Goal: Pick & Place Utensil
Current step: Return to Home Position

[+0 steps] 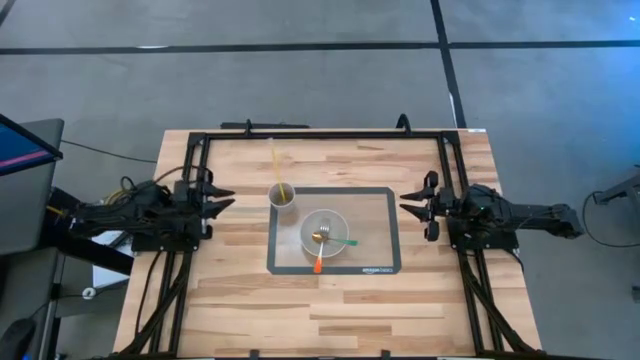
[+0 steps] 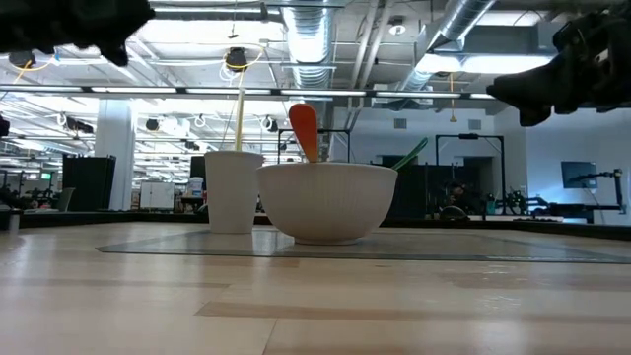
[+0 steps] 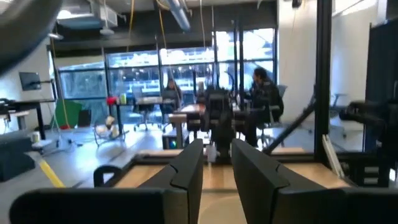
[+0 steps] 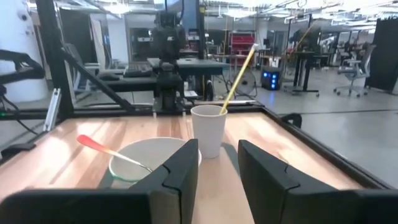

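A white bowl (image 1: 325, 234) stands on a grey mat (image 1: 380, 215) at the table's middle. In it lie an orange-handled utensil (image 1: 319, 262) and a green-handled one (image 1: 345, 241), their handles leaning on the rim. A white cup (image 1: 283, 196) with a yellow straw (image 1: 277, 165) stands on the mat's far left corner. My left gripper (image 1: 226, 199) is open and empty, left of the mat. My right gripper (image 1: 408, 202) is open and empty, right of the mat. In the right wrist view the bowl (image 4: 144, 157), the orange handle (image 4: 99, 146) and the cup (image 4: 208, 129) show ahead.
A black frame (image 1: 320, 134) runs along the table's far edge and down both sides under the arms. Bare wood lies in front of the mat toward the near edge (image 1: 320, 320). People sit at desks in the room beyond, in the left wrist view (image 3: 261, 99).
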You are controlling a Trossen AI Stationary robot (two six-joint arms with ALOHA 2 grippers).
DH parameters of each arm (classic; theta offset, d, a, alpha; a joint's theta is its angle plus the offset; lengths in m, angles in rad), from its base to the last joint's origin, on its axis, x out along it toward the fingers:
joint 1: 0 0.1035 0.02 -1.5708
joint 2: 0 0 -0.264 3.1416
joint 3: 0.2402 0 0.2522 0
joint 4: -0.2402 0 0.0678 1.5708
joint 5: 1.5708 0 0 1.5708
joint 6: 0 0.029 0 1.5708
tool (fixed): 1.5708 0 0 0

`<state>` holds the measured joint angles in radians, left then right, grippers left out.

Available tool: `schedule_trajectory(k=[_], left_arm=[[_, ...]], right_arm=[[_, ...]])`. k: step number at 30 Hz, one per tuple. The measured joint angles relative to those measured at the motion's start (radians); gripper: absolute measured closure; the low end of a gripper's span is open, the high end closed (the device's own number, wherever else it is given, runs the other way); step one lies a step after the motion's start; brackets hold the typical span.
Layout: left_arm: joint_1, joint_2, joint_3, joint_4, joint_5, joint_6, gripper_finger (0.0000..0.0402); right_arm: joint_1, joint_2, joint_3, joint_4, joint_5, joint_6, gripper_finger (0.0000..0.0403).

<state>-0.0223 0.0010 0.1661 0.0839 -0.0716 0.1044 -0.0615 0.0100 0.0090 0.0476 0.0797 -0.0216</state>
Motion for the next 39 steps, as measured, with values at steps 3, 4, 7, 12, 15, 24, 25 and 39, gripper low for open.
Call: schedule_trajectory(k=[3,4,7,12,15,24,25,39], left_arm=[[0.002,0.005,-0.041,0.026,0.000,0.002,0.0316],[0.002,0.005,-0.067,0.050,-0.003,-0.001,0.0316],[0.002,0.001,-0.142,0.131,-0.003,-0.016,0.0316],[0.002,0.020,-0.161,0.154,-0.008,-0.035,0.0316],[0.002,0.043,-0.161,0.153,-0.007,-0.034,0.0316],[0.002,0.134,-0.161,0.158,-0.013,-0.034,0.0316],[0.002,0.143,-0.161,0.158,-0.013,-0.034,0.0316],[0.002,0.245,-0.161,0.165,-0.013,-0.034,0.0316]], right_arm=[[0.000,-0.008,0.000,-0.006,0.002,-0.004,0.0295],[-0.001,-0.007,0.000,-0.001,0.001,-0.009,0.0295],[-0.001,-0.006,0.000,-0.006,0.011,-0.011,0.0295],[-0.001,-0.006,0.000,-0.005,0.012,-0.013,0.0295],[-0.001,-0.007,0.000,-0.002,0.012,-0.037,0.0295],[-0.001,-0.007,0.000,-0.010,0.009,-0.037,0.0295],[-0.001,-0.007,0.000,-0.010,0.007,-0.037,0.0295],[-0.001,-0.007,0.000,-0.010,0.007,-0.038,0.0295]])
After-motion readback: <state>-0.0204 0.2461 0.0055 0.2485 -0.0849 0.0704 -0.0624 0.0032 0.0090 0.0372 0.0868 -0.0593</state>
